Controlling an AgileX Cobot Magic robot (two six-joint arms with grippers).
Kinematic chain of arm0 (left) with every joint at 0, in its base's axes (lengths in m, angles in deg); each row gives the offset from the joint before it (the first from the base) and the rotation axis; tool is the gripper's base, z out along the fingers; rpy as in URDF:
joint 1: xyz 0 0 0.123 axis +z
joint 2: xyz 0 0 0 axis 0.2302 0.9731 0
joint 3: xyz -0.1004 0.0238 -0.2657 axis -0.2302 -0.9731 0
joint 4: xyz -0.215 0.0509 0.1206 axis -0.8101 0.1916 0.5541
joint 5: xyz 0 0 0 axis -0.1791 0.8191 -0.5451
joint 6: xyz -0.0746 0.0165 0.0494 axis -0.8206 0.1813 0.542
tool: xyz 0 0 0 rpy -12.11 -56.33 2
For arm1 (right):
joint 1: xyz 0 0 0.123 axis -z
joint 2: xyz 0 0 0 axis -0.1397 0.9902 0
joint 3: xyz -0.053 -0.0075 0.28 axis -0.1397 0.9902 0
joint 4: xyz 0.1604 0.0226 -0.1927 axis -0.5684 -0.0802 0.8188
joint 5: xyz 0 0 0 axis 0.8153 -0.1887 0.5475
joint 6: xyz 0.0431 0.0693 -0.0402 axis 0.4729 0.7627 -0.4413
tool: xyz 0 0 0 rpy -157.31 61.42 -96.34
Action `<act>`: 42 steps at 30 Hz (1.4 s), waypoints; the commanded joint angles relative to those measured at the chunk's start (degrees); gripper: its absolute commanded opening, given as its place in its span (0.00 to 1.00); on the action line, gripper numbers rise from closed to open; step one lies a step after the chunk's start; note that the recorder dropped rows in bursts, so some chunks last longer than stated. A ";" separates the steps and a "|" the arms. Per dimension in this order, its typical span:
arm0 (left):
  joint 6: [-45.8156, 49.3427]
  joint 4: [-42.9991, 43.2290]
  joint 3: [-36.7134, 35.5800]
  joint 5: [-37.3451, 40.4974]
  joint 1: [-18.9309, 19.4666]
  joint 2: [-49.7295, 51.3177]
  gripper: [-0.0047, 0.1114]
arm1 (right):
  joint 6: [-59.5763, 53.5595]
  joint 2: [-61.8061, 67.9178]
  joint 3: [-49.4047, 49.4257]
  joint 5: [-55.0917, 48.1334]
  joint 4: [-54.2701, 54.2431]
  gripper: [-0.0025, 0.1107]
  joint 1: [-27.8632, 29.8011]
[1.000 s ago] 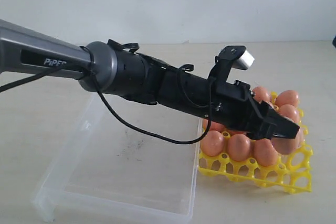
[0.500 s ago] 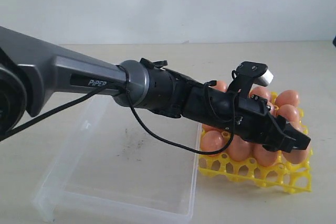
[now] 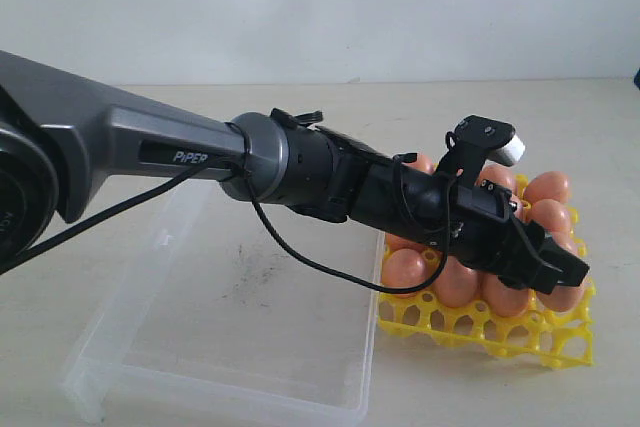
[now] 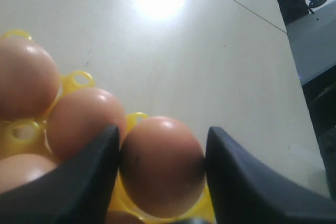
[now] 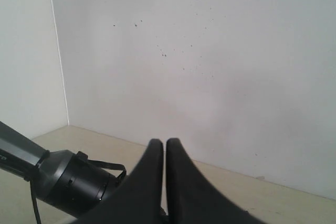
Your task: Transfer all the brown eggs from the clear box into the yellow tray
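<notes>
The pale table [image 3: 400,107] carries everything. Across it, from the left of the exterior view, the left arm [image 3: 300,167] slants grey and then black over the clear box [image 3: 230,337], a loose cable hanging under it. The box lies flat at the near left, with dark specks on its floor. Just beside its right wall sits the yellow tray [image 3: 480,332], whose nearest row shows as open yellow rings. The brown eggs [image 3: 405,269] stand in the cups behind that row, packed close (the arm hides several, so they cannot be counted).

The left gripper [image 3: 560,272] is down at the tray's right edge. Its wrist view shows the claw [image 4: 161,132] clenched on one egg: both dark fingers [image 4: 89,171] press against the flanks of the held egg [image 4: 160,163], which sits over an outer cup with yellow plastic showing beneath it. Two more eggs stand next to it, one touching a finger.

The right gripper [image 5: 165,148] is raised toward a white wall, its fingers pressed together with nothing between them.
</notes>
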 commanded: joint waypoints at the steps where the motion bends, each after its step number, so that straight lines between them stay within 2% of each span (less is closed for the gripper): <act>1: -0.16 -0.07 0.21 0.42 -0.21 -0.05 0.07 | -0.34 -0.21 -0.31 0.20 0.10 0.02 -0.01; 10: 1.58 -0.17 0.21 2.19 -0.21 -0.05 0.08 | -0.34 -0.21 -0.31 0.20 0.10 0.02 -0.01; 12: 1.90 -0.17 0.21 2.19 -0.21 -0.05 0.14 | -0.34 -0.21 -0.31 0.20 0.10 0.02 -0.01; 18: 2.92 -0.59 0.21 1.86 -0.21 -0.05 0.41 | -0.34 -0.21 -0.31 0.20 0.10 0.02 -0.01; 20: 2.92 -1.88 0.21 1.29 -0.21 -0.05 0.46 | -0.34 -0.21 -0.31 0.20 0.10 0.02 -0.01; 22: 2.92 -2.87 0.21 0.80 -0.21 -0.05 0.47 | -0.34 -0.21 -0.31 0.20 0.10 0.02 -0.01; 34: 2.79 -3.17 0.21 0.49 -0.08 -0.21 0.44 | -0.34 -0.21 -0.31 0.20 0.10 0.02 -0.01; 37: -1.28 -0.75 0.21 1.37 0.63 -1.48 0.29 | -0.34 -0.21 -0.31 0.20 0.10 0.02 -0.01; 39: -4.08 3.83 0.21 3.84 1.64 -3.44 0.11 | -0.47 -0.21 -0.31 0.20 0.10 0.02 -0.01; 42: -9.60 13.30 0.21 5.64 3.34 -7.66 0.07 | -2.18 -0.21 -0.31 0.75 0.10 0.02 -0.01</act>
